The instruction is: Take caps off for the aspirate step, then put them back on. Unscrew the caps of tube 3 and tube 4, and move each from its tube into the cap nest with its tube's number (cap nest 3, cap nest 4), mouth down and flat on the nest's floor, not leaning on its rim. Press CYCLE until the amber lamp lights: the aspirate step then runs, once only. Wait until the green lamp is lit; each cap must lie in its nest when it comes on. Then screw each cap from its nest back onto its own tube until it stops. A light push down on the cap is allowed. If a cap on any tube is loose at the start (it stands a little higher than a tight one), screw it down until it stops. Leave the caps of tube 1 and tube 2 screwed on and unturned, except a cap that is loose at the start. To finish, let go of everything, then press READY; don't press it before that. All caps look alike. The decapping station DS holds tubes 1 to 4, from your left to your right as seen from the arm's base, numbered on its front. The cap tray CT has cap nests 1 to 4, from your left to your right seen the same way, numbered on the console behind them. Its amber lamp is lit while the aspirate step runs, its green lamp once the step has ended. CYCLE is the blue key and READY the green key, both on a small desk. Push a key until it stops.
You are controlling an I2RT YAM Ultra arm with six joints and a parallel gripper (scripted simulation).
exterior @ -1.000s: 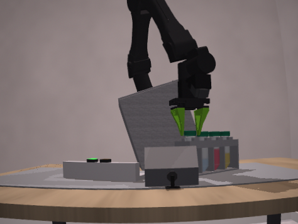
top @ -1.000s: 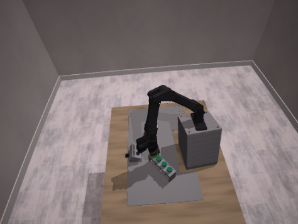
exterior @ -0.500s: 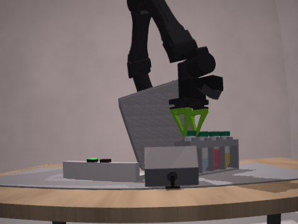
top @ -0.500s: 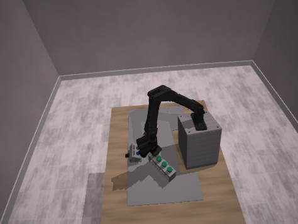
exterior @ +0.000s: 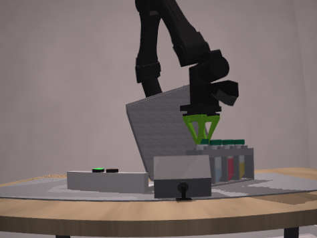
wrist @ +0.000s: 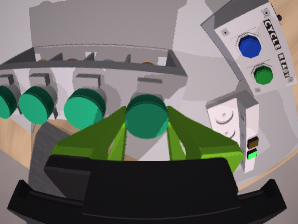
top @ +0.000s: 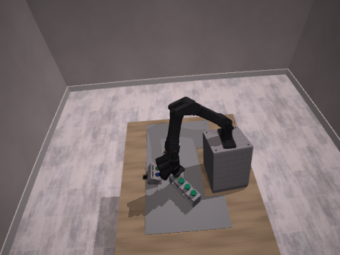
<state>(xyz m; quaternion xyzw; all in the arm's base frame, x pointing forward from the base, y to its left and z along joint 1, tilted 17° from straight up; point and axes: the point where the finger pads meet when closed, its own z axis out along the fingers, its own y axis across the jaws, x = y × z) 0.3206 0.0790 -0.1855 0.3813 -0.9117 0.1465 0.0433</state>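
Observation:
The decapping station [wrist: 93,72] holds four tubes, each with a green cap. My gripper [wrist: 146,112] points straight down over the station's right end in the wrist view, and its green fingers are shut on the cap of tube 4 [wrist: 147,115], which sits on its tube. The three other caps [wrist: 85,107] stand in a row to its left. In the exterior view the fingertips [exterior: 201,140] meet at cap height on the station's left end [exterior: 204,142]. The cap tray's console [exterior: 107,180] shows a lit green lamp [exterior: 97,170] and a dark lamp beside it.
The small desk [wrist: 253,50] with the blue key [wrist: 249,44] and the green key [wrist: 264,74] stands to the right of the station in the wrist view. The cap tray's end [wrist: 229,123] lies below it. The grey pedestal [top: 227,161] carries the arm's base.

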